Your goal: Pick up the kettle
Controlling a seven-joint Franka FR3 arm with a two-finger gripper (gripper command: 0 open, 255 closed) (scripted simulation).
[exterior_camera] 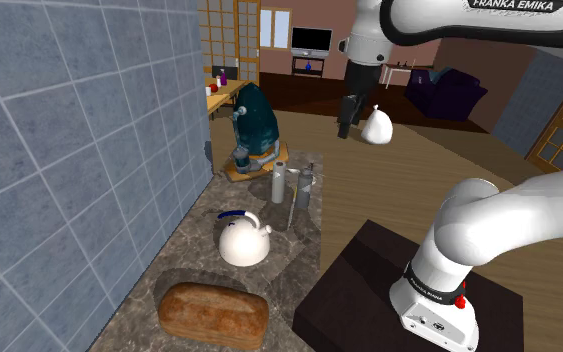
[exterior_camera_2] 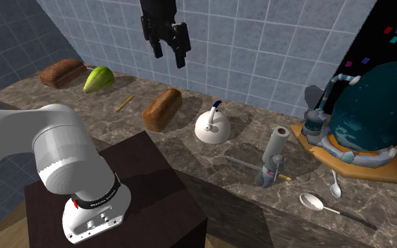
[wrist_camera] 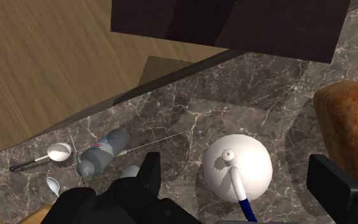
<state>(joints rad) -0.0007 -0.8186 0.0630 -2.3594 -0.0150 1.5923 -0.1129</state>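
We judge the task to be at its opening stage: nothing has been grasped yet. The kettle [exterior_camera: 244, 243], white with a blue handle [wrist_camera: 242, 200] arching over its top, stands upright on the marble table [exterior_camera_2: 211, 160]. It sits between a brown bread loaf [exterior_camera_2: 162, 109] and a grey bottle [exterior_camera_2: 274, 156], apart from both.

The end effector [exterior_camera_2: 168, 54] hangs high above the table with its two black fingers apart and nothing between them. In the wrist view we look straight down on the kettle, which lies roughly under the gap between the fingers, so the approach seems loosely lined up already.

What is left, as we read it, is nearly the whole job:
- descend to the kettle
- settle the fingers on either side of the handle or the top
- close firmly
- lift it clear of the table

The loaf sits near one finger's side, so we think the descent needs some care there.
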